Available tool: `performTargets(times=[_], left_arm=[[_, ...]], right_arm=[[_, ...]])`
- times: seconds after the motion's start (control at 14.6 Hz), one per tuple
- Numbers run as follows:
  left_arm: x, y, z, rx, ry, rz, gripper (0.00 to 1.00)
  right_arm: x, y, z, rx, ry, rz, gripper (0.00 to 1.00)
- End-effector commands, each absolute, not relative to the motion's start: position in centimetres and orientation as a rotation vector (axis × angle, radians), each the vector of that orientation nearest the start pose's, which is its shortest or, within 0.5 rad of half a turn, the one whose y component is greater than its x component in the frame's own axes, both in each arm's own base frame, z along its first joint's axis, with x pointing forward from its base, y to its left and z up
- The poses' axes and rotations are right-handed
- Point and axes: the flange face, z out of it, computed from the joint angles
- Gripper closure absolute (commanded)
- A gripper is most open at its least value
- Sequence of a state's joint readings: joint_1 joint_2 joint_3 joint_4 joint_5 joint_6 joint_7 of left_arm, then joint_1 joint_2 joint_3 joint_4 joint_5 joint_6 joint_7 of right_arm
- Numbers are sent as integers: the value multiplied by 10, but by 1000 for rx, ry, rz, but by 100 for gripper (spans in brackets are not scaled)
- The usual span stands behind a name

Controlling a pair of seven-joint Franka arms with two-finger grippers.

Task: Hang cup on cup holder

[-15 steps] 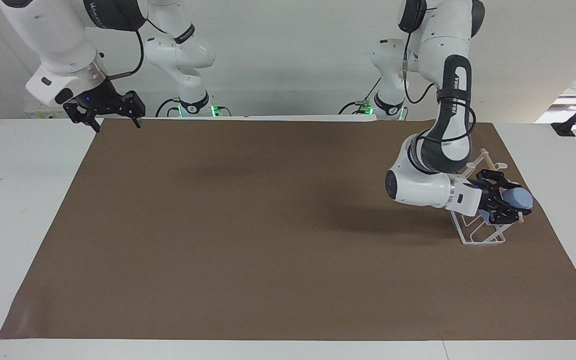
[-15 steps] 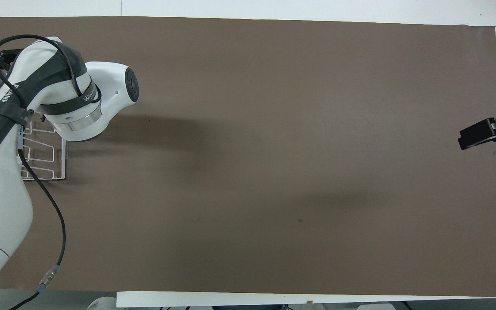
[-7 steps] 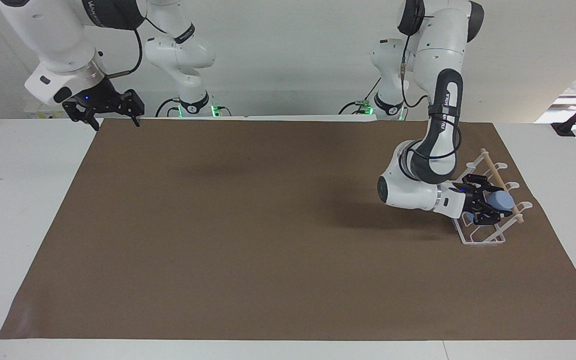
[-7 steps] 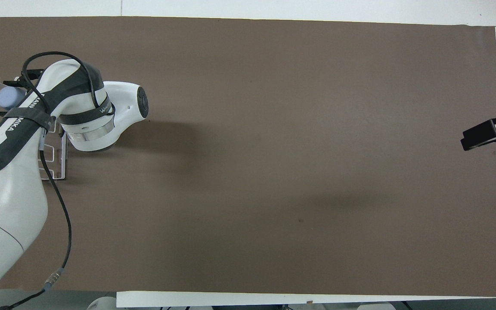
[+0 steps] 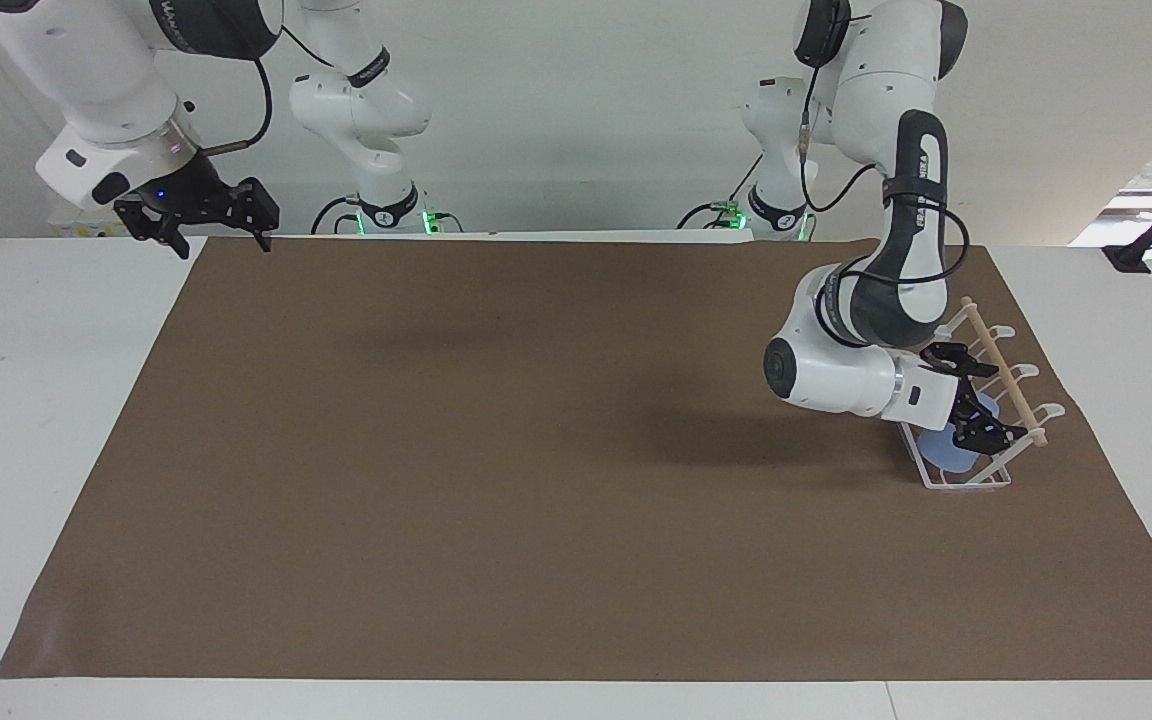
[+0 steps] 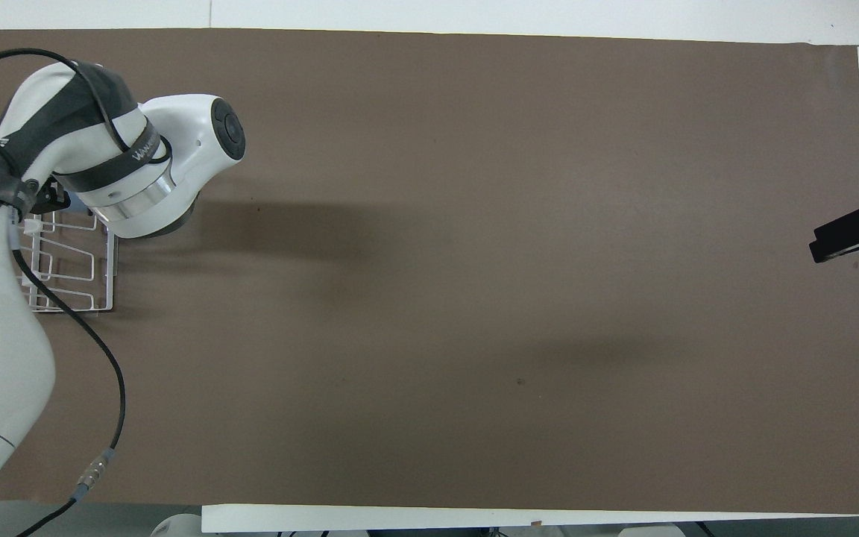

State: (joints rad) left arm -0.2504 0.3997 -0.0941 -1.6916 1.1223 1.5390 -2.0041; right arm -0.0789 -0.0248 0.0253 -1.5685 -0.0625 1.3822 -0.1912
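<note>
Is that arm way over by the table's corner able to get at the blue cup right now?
Probably not: the right gripper waits at the right arm's end, while the cup sits in the cup holder with the left gripper around it.

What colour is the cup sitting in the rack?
Light blue; the cup shows best in the facing view, low inside the white wire cup holder by the left claw.

Left gripper (image 5: 971,395) at cup (image 5: 948,448) in cup holder (image 5: 976,478), right gripper (image 5: 201,222) waiting
</note>
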Motion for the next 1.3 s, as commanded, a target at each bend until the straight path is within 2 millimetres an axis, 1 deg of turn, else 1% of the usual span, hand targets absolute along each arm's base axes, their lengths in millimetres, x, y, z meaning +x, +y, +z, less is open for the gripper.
performTargets(times=[0.0,0.07,0.14,0.21,0.27,0.34,0.48,0.55,0.68,0.75,0.82,0.89,0.96,1.09,1.23], left_arm=[[609,-92,432,-1926,-1277,-644,0],[606,-76,446,-2018,-1245,-526,0],[607,-72,460,-2131,-1201,-464,0],[604,-74,474,-2236,-1139,-423,0],[606,-64,478,-2333,-1101,-333,0],[606,-63,482,-2421,-1081,-267,0],[604,-65,494,-2575,-969,-168,0],[598,-62,500,-2667,-837,-85,0],[580,-64,518,-2824,-582,76,0],[575,-55,527,-2887,-516,113,0],[574,-54,536,-2929,-501,104,0],[574,-61,540,-2953,-501,83,0],[574,-64,542,-2959,-499,65,0],[562,-58,555,-2958,-447,110,0],[551,-50,565,-3000,-163,205,0]], right_arm=[[521,-31,627,-3160,-222,270,0],[521,-31,627,-3160,-222,270,0],[521,-31,627,-3160,-222,270,0],[521,-31,627,-3160,-220,270,0],[521,-32,627,-3160,-218,270,0],[521,-33,627,-3160,-215,270,0],[521,-32,627,-3160,-218,270,0],[521,-31,627,-3160,-220,270,0],[521,-31,627,-3160,-220,270,0],[521,-32,627,-3160,-218,270,0],[521,-32,627,-3159,-218,272,0],[521,-32,627,-3160,-218,270,0],[521,-32,627,-3160,-218,270,0],[521,-32,627,-3160,-218,270,0],[521,-32,627,-3160,-218,270,0]])
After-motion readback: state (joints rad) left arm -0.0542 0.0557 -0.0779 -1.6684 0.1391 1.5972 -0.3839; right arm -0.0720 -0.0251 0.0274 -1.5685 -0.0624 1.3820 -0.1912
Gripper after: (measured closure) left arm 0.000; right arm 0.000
